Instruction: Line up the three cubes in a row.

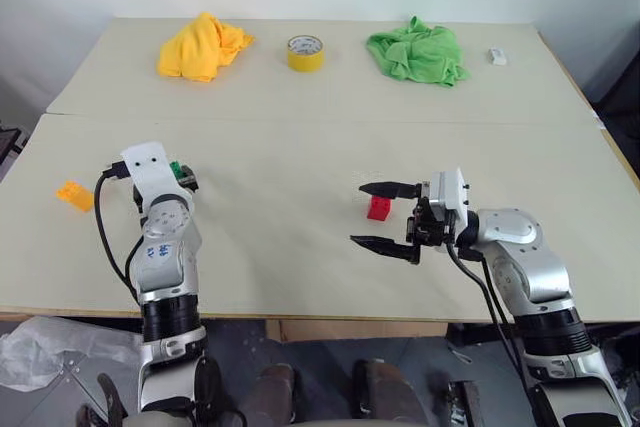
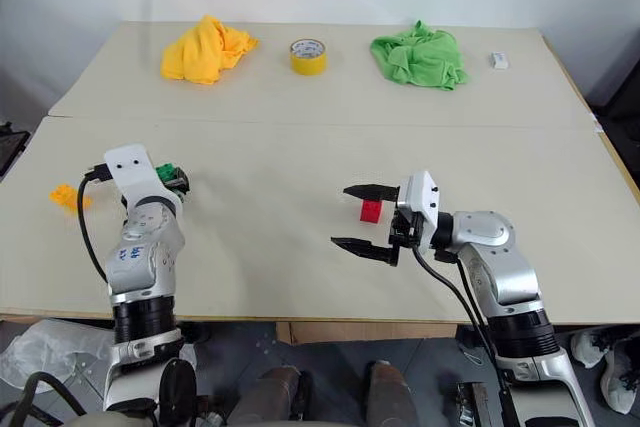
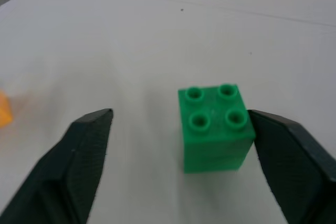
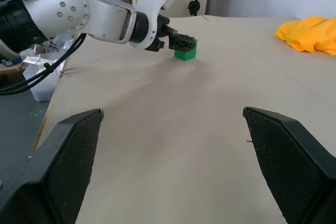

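Right gripper (image 1: pixel 385 215) sits closest, near the table's (image 1: pixel 300 137) front edge, fingers spread wide with nothing in them. Just past it stands the red cube (image 1: pixel 379 208), a small studded brick. Over toward the left edge, the left gripper (image 3: pixel 178 124) straddles the green cube (image 3: pixel 214 127): four round studs on top, glossy plastic, upright on the table. One finger (image 3: pixel 286 150) is touching its side, the other stands clear, so no clamp. Orange-yellow cube (image 1: pixel 74 194) sits near the left edge, beyond that arm. Along the far edge: yellow cloth (image 1: pixel 203 46), tape roll (image 1: pixel 305 52), green cloth (image 1: pixel 418 52).
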`<move>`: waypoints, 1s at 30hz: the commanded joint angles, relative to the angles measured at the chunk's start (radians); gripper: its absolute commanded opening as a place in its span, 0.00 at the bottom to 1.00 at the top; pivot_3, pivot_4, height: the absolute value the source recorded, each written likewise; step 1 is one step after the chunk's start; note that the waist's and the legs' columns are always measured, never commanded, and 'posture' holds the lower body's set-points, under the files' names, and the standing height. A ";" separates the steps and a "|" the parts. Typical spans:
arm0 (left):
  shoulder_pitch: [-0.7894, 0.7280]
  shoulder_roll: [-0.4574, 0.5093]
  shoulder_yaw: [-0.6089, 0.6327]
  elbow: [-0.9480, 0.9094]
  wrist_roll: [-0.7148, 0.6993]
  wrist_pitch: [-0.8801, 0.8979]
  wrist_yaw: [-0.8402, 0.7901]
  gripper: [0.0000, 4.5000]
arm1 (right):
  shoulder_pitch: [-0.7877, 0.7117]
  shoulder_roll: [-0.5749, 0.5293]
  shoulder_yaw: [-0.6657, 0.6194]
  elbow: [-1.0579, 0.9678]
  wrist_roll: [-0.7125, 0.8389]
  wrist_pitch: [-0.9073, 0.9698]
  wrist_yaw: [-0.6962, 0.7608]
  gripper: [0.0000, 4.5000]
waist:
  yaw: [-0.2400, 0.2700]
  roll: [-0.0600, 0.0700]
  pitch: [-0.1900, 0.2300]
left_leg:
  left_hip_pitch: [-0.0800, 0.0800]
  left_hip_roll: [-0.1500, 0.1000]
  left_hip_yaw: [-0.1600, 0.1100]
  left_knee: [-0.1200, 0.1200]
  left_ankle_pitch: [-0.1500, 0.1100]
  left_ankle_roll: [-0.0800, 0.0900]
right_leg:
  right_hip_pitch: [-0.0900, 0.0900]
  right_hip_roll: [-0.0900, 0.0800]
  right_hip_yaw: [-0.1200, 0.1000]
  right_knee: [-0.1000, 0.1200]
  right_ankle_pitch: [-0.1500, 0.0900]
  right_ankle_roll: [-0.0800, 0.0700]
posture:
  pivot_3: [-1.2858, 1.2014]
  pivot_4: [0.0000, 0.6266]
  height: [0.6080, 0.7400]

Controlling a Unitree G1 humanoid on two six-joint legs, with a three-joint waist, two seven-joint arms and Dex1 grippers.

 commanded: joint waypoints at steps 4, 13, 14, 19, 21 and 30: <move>-0.013 0.018 -0.015 0.001 0.005 -0.041 -0.025 0.46 | 0.014 -0.001 -0.012 -0.044 0.010 -0.017 -0.017 1.00 | -0.001 0.000 0.000 | 0.000 0.000 0.000 0.000 0.000 0.000 | 0.000 0.000 0.000 0.001 0.000 0.000 | 0.52 0.24 1.00; 0.031 0.491 -0.096 -0.034 -0.292 -0.294 -1.049 0.33 | 0.064 -0.101 -0.137 -0.056 0.041 0.003 -0.038 1.00 | -0.013 -0.001 0.001 | -0.002 0.002 0.000 0.000 -0.001 -0.002 | -0.001 0.001 0.000 0.000 0.000 -0.001 | 0.52 0.24 1.00; 0.020 0.525 -0.107 -0.019 -0.318 -0.313 -1.123 0.33 | 0.069 -0.111 -0.144 -0.054 0.044 0.005 -0.037 1.00 | -0.012 -0.001 0.001 | -0.002 0.002 -0.001 0.000 -0.001 -0.002 | -0.001 0.000 0.000 -0.001 -0.001 -0.001 | 0.52 0.24 1.00; -0.132 0.584 -0.310 0.140 -0.304 -0.458 -1.523 0.33 | 0.125 -0.168 -0.198 -0.026 0.027 -0.024 -0.022 1.00 | 0.004 0.002 0.001 | 0.002 0.001 -0.006 0.000 -0.001 -0.001 | 0.009 -0.002 -0.003 -0.010 -0.001 -0.002 | 0.52 0.24 1.00; -0.201 0.523 -0.424 0.248 -0.252 -0.533 -1.626 0.33 | 0.150 -0.182 -0.224 -0.031 0.027 -0.028 -0.039 1.00 | 0.009 0.003 0.001 | 0.002 0.000 -0.011 0.001 -0.001 -0.001 | 0.012 -0.002 -0.007 -0.011 -0.001 -0.002 | 0.52 0.24 1.00; -0.421 0.280 -0.565 0.767 -0.077 -0.855 -1.650 0.33 | 0.346 -0.250 -0.329 -0.150 0.071 0.013 -0.041 1.00 | -0.002 0.000 0.003 | -0.001 0.001 -0.010 0.002 -0.002 0.002 | 0.011 0.001 -0.008 -0.009 0.000 0.000 | 0.52 0.24 1.00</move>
